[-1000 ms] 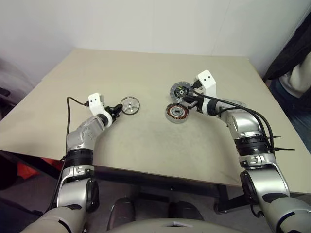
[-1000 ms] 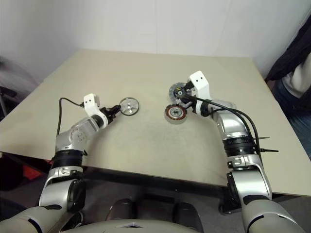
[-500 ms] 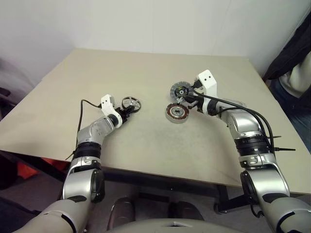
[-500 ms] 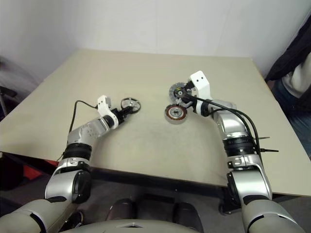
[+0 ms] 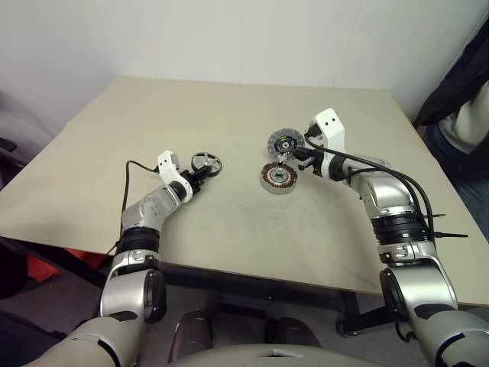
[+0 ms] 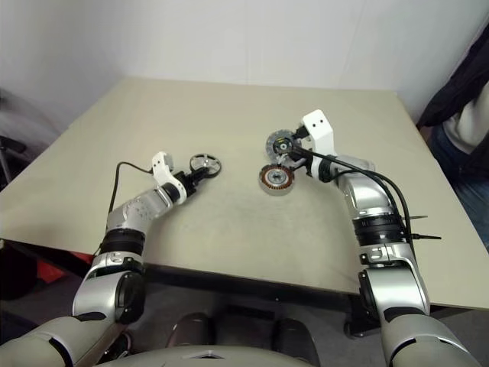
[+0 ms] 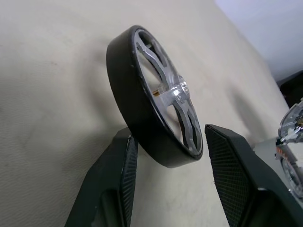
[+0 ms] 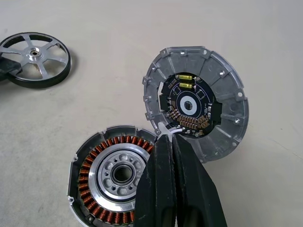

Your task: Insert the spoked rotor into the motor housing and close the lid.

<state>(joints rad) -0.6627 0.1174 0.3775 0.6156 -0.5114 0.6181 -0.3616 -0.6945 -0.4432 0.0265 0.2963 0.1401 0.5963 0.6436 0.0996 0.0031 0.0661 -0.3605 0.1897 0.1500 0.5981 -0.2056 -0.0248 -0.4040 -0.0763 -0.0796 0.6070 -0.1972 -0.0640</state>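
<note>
Plain white walls behind a big tan tabletop (image 5: 229, 122).
On the robot's left side of the tabletop: small shiny silver wheel with thin spokes, a hub in the middle and a black rim, the spoked rotor (image 5: 205, 162). Tipped up on its edge, not lying flat. Left gripper (image 7: 168, 161) around its lower edge, black fingers (image 7: 124, 175) parted, one on each side of the rim. Hard to tell if squeezing it.
Near the middle: short round silver ring with copper-brown coils inside, the motor housing (image 5: 278, 177). Flat on the tabletop, well apart from the rotor.
Just behind the housing: flat round blue-grey disc with a black middle and tiny yellow-green marks, the lid (image 8: 196, 101). Tilted up, its edge touching the housing.
Right gripper (image 8: 169, 142) clenched tight, fingertips just beside the lid's lower rim right above the housing.
At the far right edge: part of a person in dark clothes (image 5: 462, 84).
</note>
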